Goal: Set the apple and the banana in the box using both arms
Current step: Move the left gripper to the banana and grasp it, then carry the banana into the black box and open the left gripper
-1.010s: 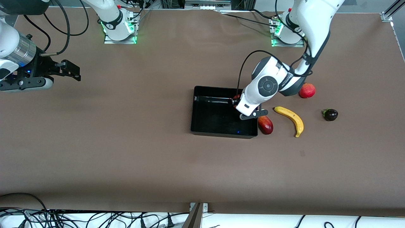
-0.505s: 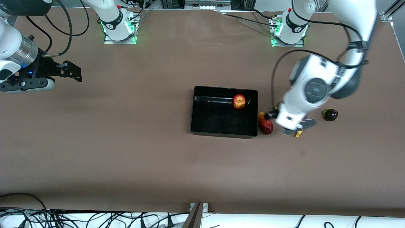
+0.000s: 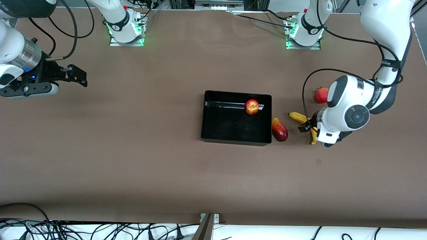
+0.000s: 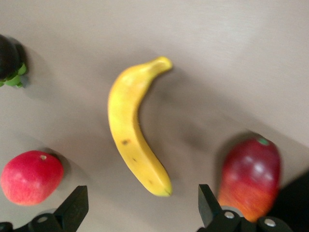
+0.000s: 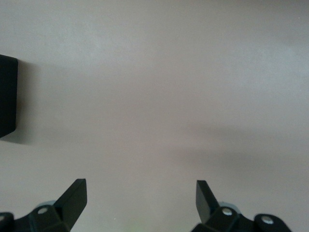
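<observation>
The apple (image 3: 252, 107), red with yellow streaks, lies in the black box (image 3: 204, 120) near the wall on the robots' side. The banana (image 3: 297, 116) lies on the table toward the left arm's end, past the mango, partly hidden by the left arm. My left gripper (image 3: 311, 131) hangs open and empty over the banana; in the left wrist view the banana (image 4: 128, 130) lies between and ahead of the spread fingers of the gripper (image 4: 142, 198). My right gripper (image 3: 78, 77) waits open and empty over bare table at the right arm's end, as its wrist view (image 5: 140, 188) shows.
A red-yellow mango (image 3: 279, 129) lies against the box's outer wall, between box and banana, also in the left wrist view (image 4: 251, 176). A red pomegranate (image 3: 321, 95) lies beside the banana. A dark eggplant (image 4: 8, 60) shows only in the left wrist view. The box corner (image 5: 7, 96) shows in the right wrist view.
My left gripper let go of the apple in the box, then swung away toward the left arm's end to hang over the banana. The right arm barely moved.
</observation>
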Motion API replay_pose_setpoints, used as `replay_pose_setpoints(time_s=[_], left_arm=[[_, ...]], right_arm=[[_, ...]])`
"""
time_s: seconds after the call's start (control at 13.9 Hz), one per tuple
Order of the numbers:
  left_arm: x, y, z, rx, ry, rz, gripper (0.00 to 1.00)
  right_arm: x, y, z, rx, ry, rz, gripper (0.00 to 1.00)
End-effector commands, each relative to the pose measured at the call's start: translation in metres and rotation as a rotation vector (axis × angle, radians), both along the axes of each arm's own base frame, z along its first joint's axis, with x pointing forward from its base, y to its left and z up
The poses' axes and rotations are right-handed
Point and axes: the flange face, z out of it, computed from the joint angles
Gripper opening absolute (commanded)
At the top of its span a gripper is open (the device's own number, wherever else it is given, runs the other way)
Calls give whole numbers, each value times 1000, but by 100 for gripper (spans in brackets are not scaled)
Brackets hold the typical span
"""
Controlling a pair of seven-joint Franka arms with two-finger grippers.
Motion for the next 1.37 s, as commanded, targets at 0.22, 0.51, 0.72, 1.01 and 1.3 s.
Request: replay_pose_setpoints(time_s=[0.22, 0.51, 0.72, 1.01, 1.3], left_arm=[[-26, 19, -52, -26, -158, 78, 100], [-41, 23, -69, -23, -142, 76, 100], [-45, 23, -79, -24, -122, 77, 83], [-48, 23, -92, 6, -109, 51, 34], [-33, 25, -57, 26, -155, 37, 3]], right_arm=[[-1, 1, 4, -14, -10, 5, 100], [1, 2, 5, -11, -28, 5, 100], [3, 2, 9, -4, -35, 15, 100], [3, 2, 9, -11, -34, 8, 100], [0, 1, 6, -10, -5, 18, 100]])
